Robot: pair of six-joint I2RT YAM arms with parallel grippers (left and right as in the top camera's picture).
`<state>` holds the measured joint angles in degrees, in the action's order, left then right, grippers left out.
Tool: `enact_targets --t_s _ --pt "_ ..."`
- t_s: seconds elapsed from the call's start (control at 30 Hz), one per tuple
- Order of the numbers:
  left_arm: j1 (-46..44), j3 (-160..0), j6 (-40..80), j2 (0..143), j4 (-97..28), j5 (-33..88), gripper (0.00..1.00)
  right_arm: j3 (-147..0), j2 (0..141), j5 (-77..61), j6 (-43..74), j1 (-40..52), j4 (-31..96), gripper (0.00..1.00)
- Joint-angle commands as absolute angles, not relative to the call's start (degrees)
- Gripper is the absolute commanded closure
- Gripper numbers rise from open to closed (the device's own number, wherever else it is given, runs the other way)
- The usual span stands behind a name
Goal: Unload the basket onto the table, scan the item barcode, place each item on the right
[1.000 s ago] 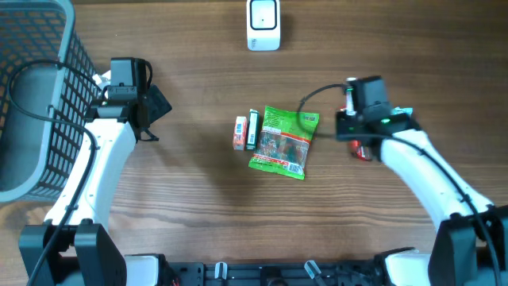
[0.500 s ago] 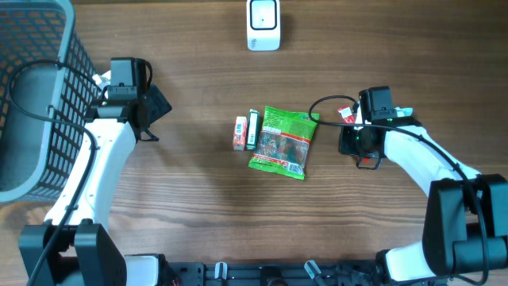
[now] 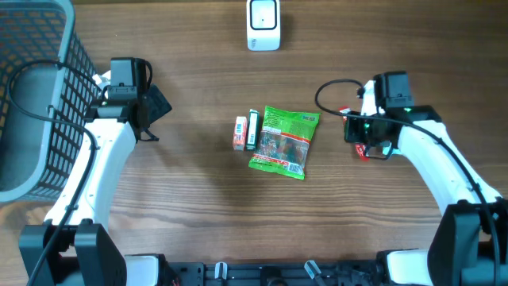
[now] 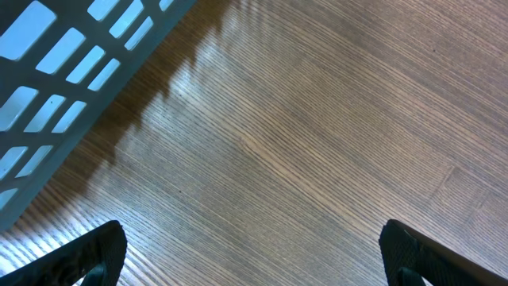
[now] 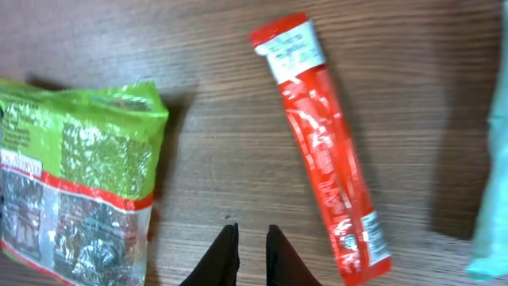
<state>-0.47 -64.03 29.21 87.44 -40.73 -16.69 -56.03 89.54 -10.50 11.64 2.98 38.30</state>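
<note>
Right tool [image 5: 251, 256] pressed together over the surface [image 5: 222, 159], red sachet [image 5: 325, 159] just beside (not touching); left tool [image 4: 250, 238] spread wide.

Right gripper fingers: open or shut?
Shut, empty: on the right gripper the fingers nearly touch with nothing between; the red stick packet lies flat beside them.

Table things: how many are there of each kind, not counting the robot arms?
Small boxes: 2, an orange-and-white one and a dark one
Green snack bag: 1
Red stick packet: 1
White scanner: 1
Grey basket: 1
Teal thing, only its edge shows: 1
Total: 7
</note>
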Motion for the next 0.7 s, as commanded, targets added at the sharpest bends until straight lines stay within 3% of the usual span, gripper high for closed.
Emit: enact_targets --t_s 0.0,0.67 --pt "-0.3 -64.1 28.7 87.7 -40.6 -17.4 0.0 -56.6 89.1 -8.7 10.7 1.7 38.6 0.89" --pt "-0.3 -64.1 28.7 87.7 -40.6 -17.4 0.0 -48.7 90.2 1.5 19.8 1.6 30.0 0.96"
